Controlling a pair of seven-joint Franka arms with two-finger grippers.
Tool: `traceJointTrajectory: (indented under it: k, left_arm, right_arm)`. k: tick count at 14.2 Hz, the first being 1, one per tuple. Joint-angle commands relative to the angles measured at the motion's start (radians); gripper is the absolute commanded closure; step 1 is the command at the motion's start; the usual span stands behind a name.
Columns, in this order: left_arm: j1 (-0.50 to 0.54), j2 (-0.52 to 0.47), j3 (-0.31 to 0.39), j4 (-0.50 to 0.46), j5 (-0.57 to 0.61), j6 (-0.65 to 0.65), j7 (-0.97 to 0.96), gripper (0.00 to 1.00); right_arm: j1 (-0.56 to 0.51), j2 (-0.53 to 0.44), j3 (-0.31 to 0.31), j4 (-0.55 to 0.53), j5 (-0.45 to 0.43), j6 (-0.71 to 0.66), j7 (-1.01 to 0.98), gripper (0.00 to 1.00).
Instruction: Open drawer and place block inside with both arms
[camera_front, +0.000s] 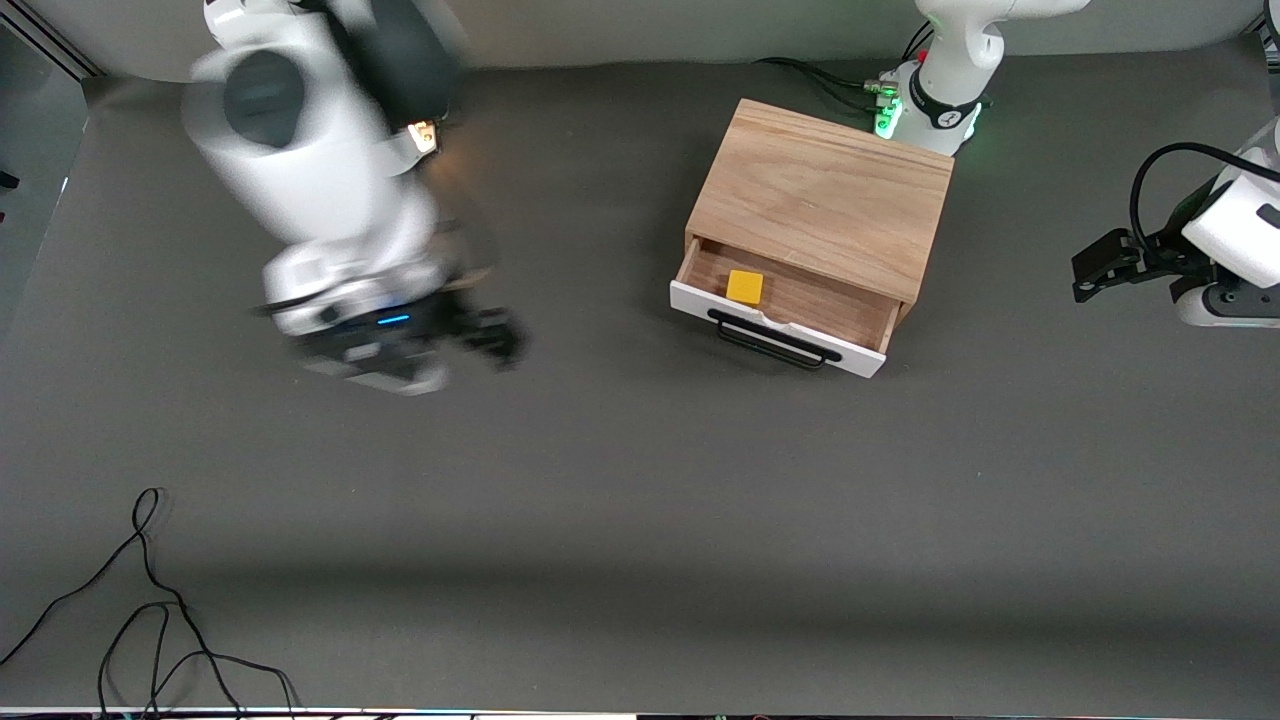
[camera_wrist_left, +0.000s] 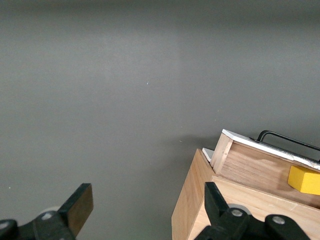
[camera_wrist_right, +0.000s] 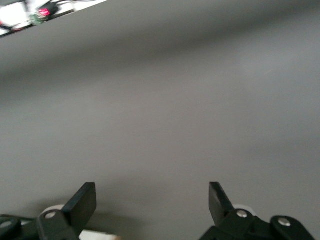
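Block (camera_front: 745, 286) sits in the open drawer (camera_front: 790, 305). Right tool (camera_front: 490, 335) wide open, empty over bare bench (camera_front: 640, 500); left tool (camera_front: 1100, 262) open, waiting at the bench's edge. Best now: retreat clear of the handle (camera_front: 775, 340).

Loose black cable (camera_front: 150, 610) on the grey table (camera_front: 640, 520), at its camera-side edge.

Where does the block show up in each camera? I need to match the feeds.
Front view: the block lies in the open drawer, toward the right arm's end.
Left wrist view: the block shows at the frame's edge, inside the drawer.
Right wrist view: not in it.
Shared landmark: the drawer's black handle.
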Motion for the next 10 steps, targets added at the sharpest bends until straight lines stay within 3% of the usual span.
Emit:
traceJointTrajectory:
  k: [1, 3, 6, 10]
  left_arm:
    - [0.003, -0.024, -0.003, -0.022, 0.013, 0.003, 0.015, 0.01]
    - [0.003, -0.024, -0.003, -0.022, 0.013, 0.003, 0.015, 0.01]
    - [0.003, -0.025, -0.003, -0.020, 0.013, 0.017, 0.013, 0.01]
    - [0.002, -0.030, -0.005, -0.020, 0.011, 0.014, 0.003, 0.01]
  right_arm:
    - [-0.100, -0.193, -0.131, -0.236, 0.088, 0.035, -0.298, 0.00]
    - [-0.095, -0.241, -0.266, -0.282, 0.132, 0.035, -0.478, 0.00]
    - [-0.097, -0.267, -0.331, -0.302, 0.126, 0.033, -0.524, 0.00]
    - [-0.100, -0.261, -0.339, -0.285, 0.125, 0.021, -0.585, 0.00]
